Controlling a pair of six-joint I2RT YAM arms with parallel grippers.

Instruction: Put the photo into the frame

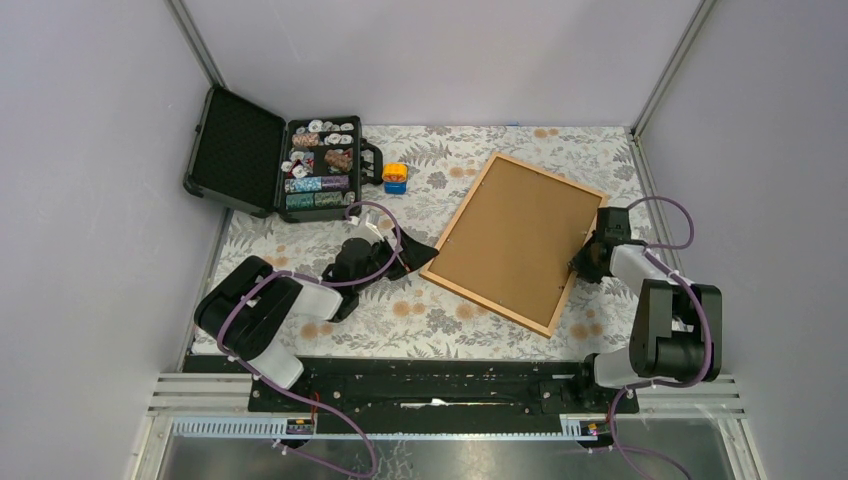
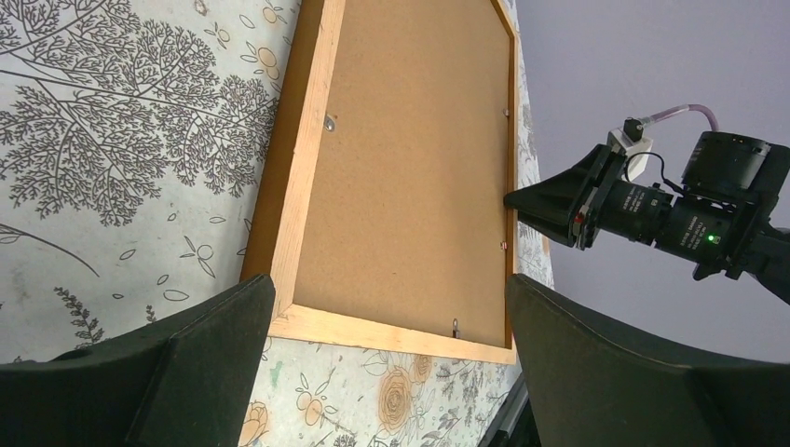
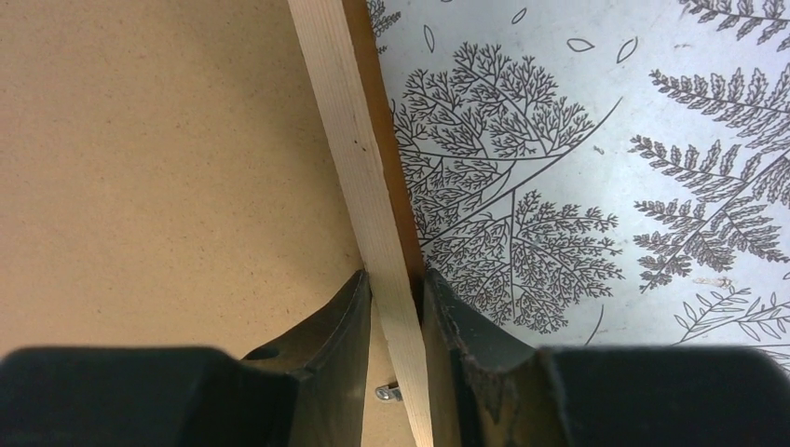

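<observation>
Face-down frame (image 1: 515, 240) is clamped on one rail by the right gripper (image 3: 396, 279), left gripper (image 1: 425, 258) spread wide opposite; backing board (image 2: 410, 168) must likely be freed next.

A robot lab cell: grey wall panels (image 1: 430, 60) on aluminium posts (image 1: 197, 42) rise beyond the left pincer (image 1: 425, 252), a floral-clothed table (image 1: 430, 322) beneath it.
</observation>
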